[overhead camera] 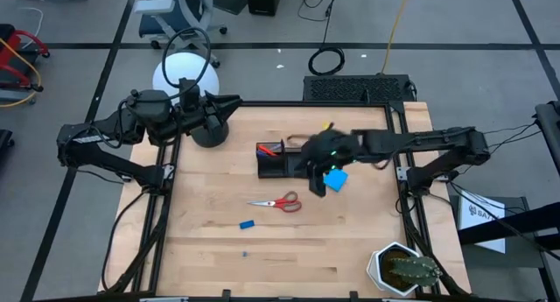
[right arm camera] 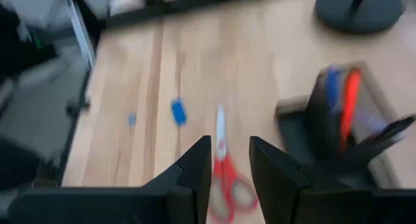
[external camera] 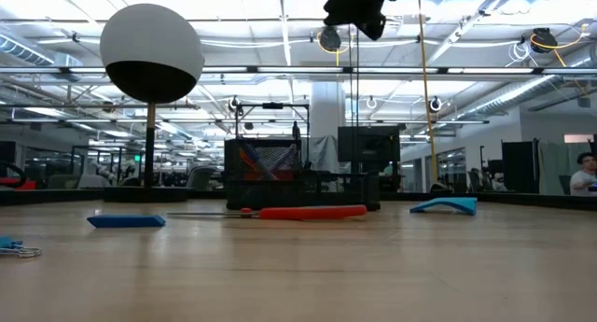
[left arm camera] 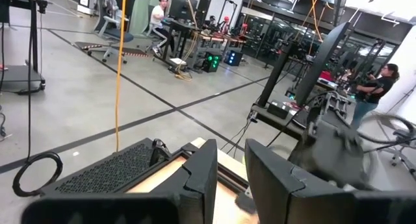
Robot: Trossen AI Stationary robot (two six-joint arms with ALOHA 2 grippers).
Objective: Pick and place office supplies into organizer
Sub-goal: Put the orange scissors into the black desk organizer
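Light wood makes the table (overhead camera: pixel 210 249), and the red-handled scissors (overhead camera: pixel 276 201) lie near its middle. Their long axis runs left to right: the thin blades point to the left, the red handles to the right. In the low view they show as a flat red bar in front of the organizer (overhead camera: pixel 282 160).

The organizer is a black mesh box just beyond the scissors, toward the far side. In its taller part stand pens (right arm camera: pixel 342 102), an orange one and a blue one, both upright.

The blue pad (overhead camera: pixel 335 179) lies to the right of the organizer, just beside it, with one edge a little lifted in the low view. A small blue eraser (overhead camera: pixel 247 223) lies nearer than the scissors and a little to the left. One more tiny blue bit (overhead camera: pixel 245 253) lies still nearer.

The right gripper (overhead camera: pixel 318 186) hangs above the table between the organizer and the pad, and it points down toward the scissors. Its fingers (right arm camera: pixel 195 167) stand a narrow gap apart and they hold nothing.

The left gripper (overhead camera: pixel 234 101) waits at the far left corner, next to the round black lamp base (overhead camera: pixel 210 131). Its fingers also stand narrowly apart with nothing between them.

A potted cactus (overhead camera: pixel 404 270) stands at the near right corner. I cannot read any writing on these things.
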